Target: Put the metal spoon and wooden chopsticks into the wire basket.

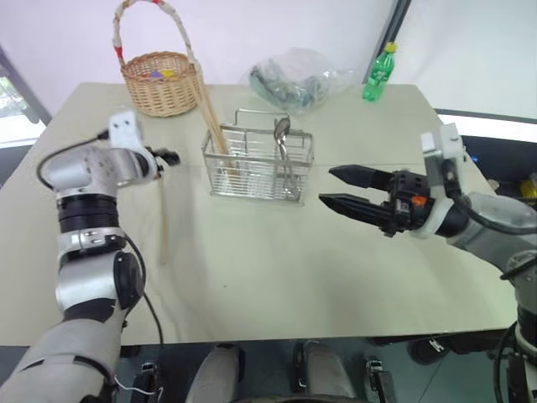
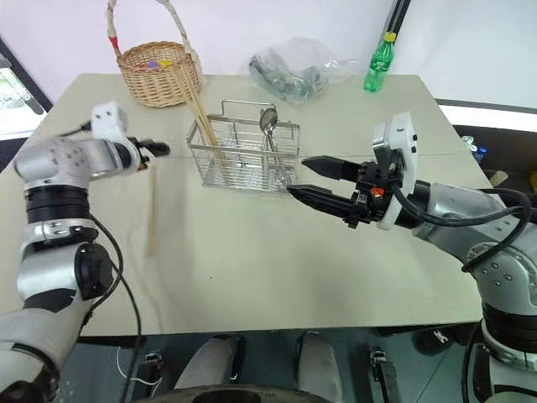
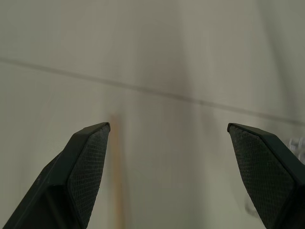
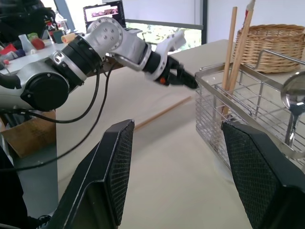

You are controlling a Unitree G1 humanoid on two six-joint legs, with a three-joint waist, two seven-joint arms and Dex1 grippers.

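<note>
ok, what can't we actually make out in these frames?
- Loose chopstick on the table: left wrist view shows a blurred streak.
- Left hand: head views can't show whether it touches the chopstick.
- Clear bag: contents unreadable.
- Wicker basket: coloured items too small.

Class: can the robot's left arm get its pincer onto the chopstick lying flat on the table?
Probably yes: the left pincer is open just above the loose chopstick, with only bare table around it.

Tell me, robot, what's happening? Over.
Left gripper open, empty, above a loose wooden chopstick on the table. Right gripper open. Shiny metal spoon already in silver wire basket.
</note>
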